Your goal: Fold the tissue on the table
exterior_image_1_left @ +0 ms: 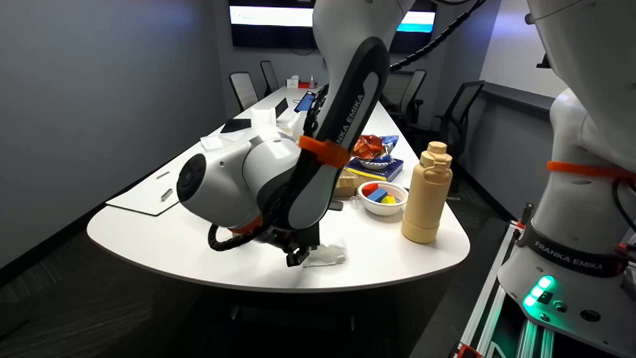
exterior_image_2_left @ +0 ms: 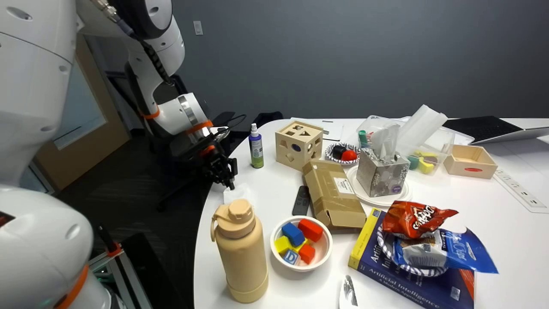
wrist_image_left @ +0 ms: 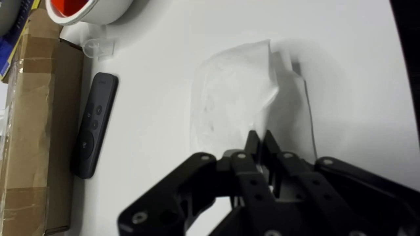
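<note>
The tissue (wrist_image_left: 229, 91) is a thin white sheet in the wrist view. It lies on the white table (wrist_image_left: 157, 98) with a raised, creased ridge running down to my gripper (wrist_image_left: 261, 141). The fingertips are shut on this ridge. A flatter, shaded part of the tissue lies right of the ridge, with a dark line along its edge. The tissue also shows small in both exterior views (exterior_image_1_left: 325, 255) (exterior_image_2_left: 236, 195), near the table's rounded end. My gripper is beside it there (exterior_image_1_left: 298, 257) (exterior_image_2_left: 231, 183), low over the table. The fingers hide the tissue's near part.
A black remote (wrist_image_left: 95, 124) and a cardboard box (wrist_image_left: 32, 131) lie to the left in the wrist view. A white bowl of blocks (exterior_image_2_left: 301, 243), a beige bottle (exterior_image_2_left: 241, 253), a spray bottle (exterior_image_2_left: 256, 148) and a wooden shape cube (exterior_image_2_left: 299, 145) stand around. The table edge (wrist_image_left: 405, 65) is close.
</note>
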You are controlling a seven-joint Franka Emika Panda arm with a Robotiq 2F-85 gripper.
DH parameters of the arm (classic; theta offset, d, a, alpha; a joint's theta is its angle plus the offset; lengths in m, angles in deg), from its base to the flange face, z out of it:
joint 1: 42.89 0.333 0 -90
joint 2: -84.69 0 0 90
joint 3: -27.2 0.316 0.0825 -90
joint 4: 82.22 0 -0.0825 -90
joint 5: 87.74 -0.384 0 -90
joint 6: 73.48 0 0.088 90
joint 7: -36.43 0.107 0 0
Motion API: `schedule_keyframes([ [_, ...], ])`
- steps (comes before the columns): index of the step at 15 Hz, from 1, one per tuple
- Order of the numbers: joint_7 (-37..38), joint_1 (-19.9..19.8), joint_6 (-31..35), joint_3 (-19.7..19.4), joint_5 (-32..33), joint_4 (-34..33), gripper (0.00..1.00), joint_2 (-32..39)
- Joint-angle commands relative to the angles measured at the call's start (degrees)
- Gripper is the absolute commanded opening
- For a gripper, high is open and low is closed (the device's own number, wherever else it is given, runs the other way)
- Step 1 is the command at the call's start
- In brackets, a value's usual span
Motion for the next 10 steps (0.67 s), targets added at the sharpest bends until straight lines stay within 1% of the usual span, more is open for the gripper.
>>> schedule_keyframes([
  [1, -2.6, -0.1, 0.0, -0.1, -3.1, -1.3, 0.31, 0.5],
  [2, -3.1, -0.4, 0.6, -0.1, -3.9, -1.3, 0.36, 0.3],
  [4, -6.6, -1.6, 2.1, 0.4, -7.3, -1.5, 0.52, 0.0],
  [5, -9.1, -2.4, 3.0, 0.7, -9.5, -1.7, 0.61, -0.1],
  [6, -10.3, -2.5, 3.5, 0.5, -10.9, -1.9, 0.68, -0.4],
  [7, -12.4, -3.2, 4.1, 0.4, -13.0, -2.1, 0.77, -0.6],
  [9, -15.2, -4.0, 4.8, 0.1, -16.4, -2.4, 0.9, -1.3],
  [10, -16.5, -4.6, 5.1, 0.1, -17.9, -2.3, 0.98, -1.9],
])
